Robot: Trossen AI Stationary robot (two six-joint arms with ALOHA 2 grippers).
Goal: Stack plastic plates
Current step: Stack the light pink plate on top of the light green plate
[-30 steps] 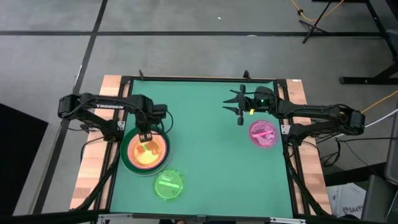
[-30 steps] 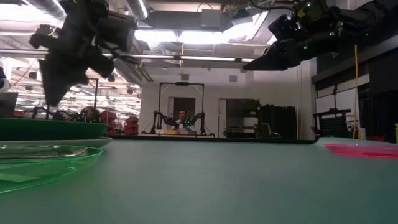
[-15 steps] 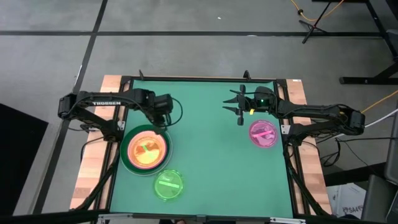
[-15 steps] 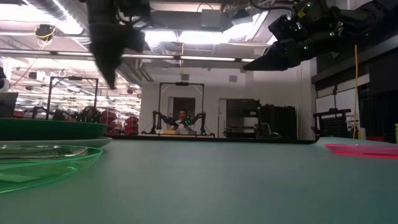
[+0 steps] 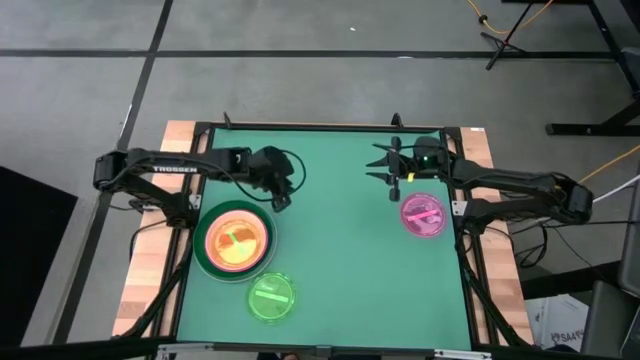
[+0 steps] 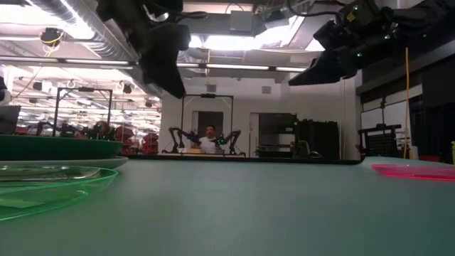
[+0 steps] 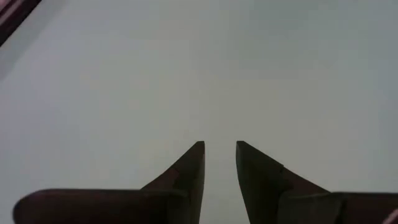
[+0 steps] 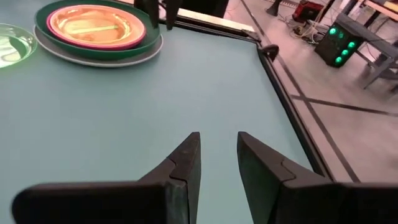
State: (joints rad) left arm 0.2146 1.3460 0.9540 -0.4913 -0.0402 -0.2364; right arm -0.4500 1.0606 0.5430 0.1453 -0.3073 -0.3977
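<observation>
Presently, item 1: a stack of round shallow plastic plates (image 5: 234, 240) lying flat on the left half of the green table mat (image 5: 330, 230). A pale blue-white bottom plate shows only as a thin rim in the right wrist view, a dark green one sits on it, then a magenta one seen as a ring, and a translucent orange plate (image 5: 236, 241) is topmost. All are smooth, glossy and circular, so no long axis; open faces point up.

Item 2: a small translucent lime-green plate (image 5: 271, 297), flat, just beside the stack on its near side, apart from it in the high view.

Item 3: a small translucent pink plate (image 5: 424, 214), flat, alone near the right edge of the mat, well apart from the stack.

Item 4: left gripper (image 5: 279, 197), dark, 2 tapered fingers, raised above bare mat just beyond the stack's far right rim; fingers slightly parted, holding nothing.

Item 5: right gripper (image 5: 394, 183), same build, raised over the far right part of the mat, near the pink plate's far left side; fingers slightly parted, empty.

Item 6: a person (image 6: 208, 140) seated far off in the room behind the table.
</observation>
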